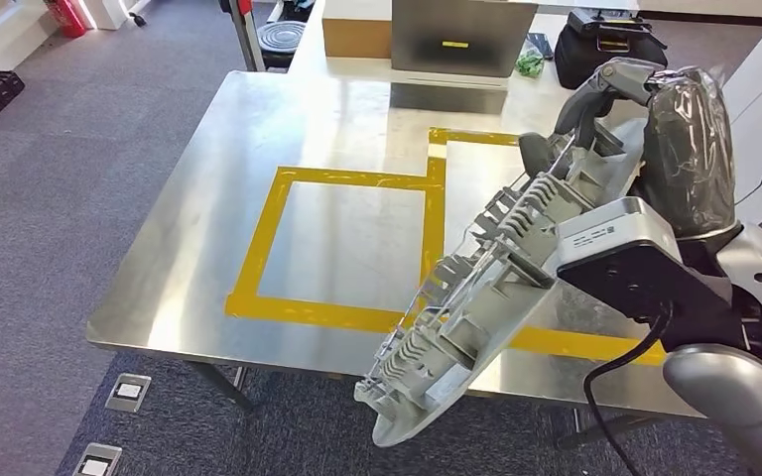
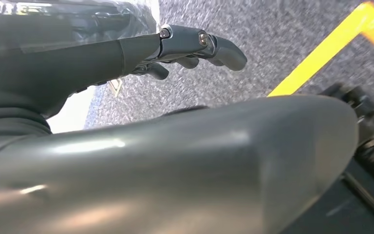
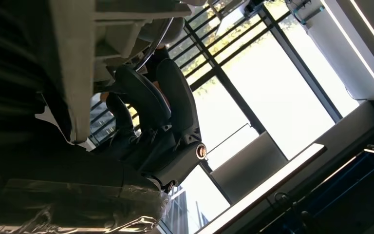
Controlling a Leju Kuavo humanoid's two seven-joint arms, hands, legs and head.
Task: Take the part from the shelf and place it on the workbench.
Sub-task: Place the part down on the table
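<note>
Grey ribbed part (image 1: 476,297), gripped by the right hand (image 1: 620,109), slants lengthwise over the workbench (image 1: 189,248) near edge; left hand (image 2: 195,48) loosely spread.

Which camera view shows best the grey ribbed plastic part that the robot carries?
The head view shows it best: the whole grey ribbed part hangs tilted over the workbench's near edge, held by the right hand. The right wrist view shows a pale piece of it beside the dark fingers. The left wrist view shows none of it that I can identify.

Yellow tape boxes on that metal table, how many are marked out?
2: a whole square mid-table, and another box to its right, largely hidden behind the grey part the right robot hand holds.
</note>
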